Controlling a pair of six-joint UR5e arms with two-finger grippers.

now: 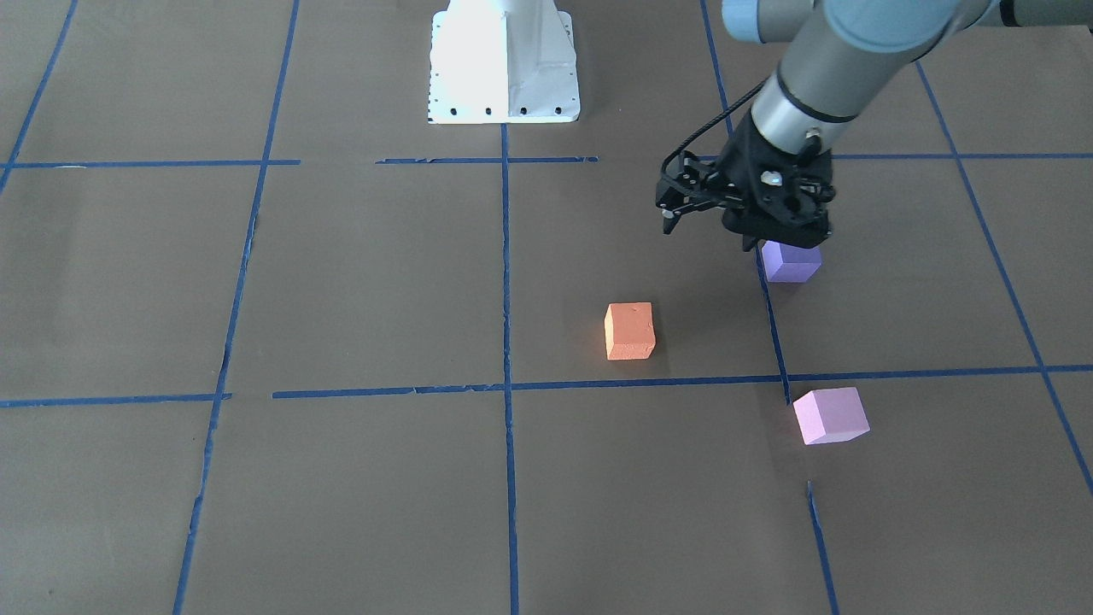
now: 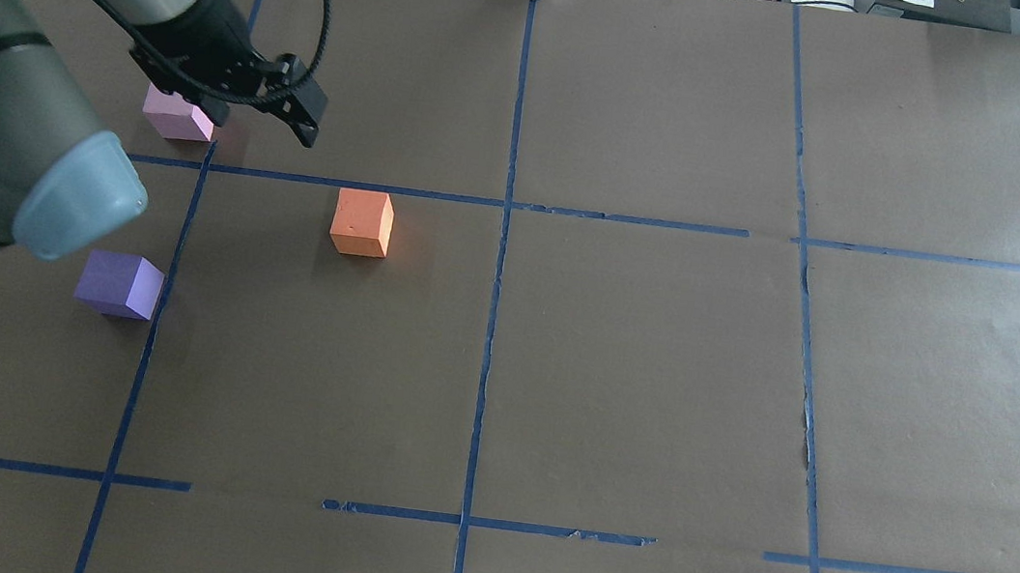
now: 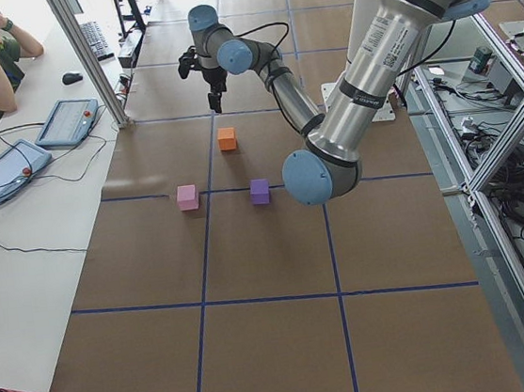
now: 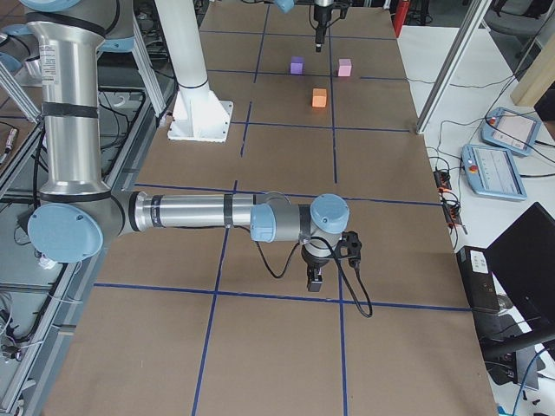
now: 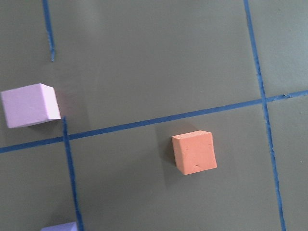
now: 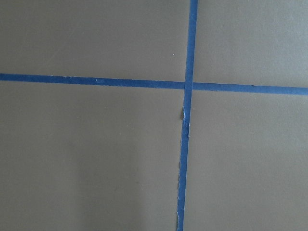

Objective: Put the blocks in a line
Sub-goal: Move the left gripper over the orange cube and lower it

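While lying well apart on the table (image 1: 341, 282), forming a triangle: orange block (image 1: 630, 330), violet-purple block (image 1: 791, 261), pale pink block (image 1: 830, 415). Matte cubes, equal in size. Left pincer (image 1: 673, 220) raised above, holding nothing, fully open; right pincer (image 4: 315, 282) impossible to judge.

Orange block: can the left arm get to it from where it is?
Probably yes. The left gripper hangs above the table close by, and the orange block stands alone, apart from the purple block and the pink block, with nothing in between.
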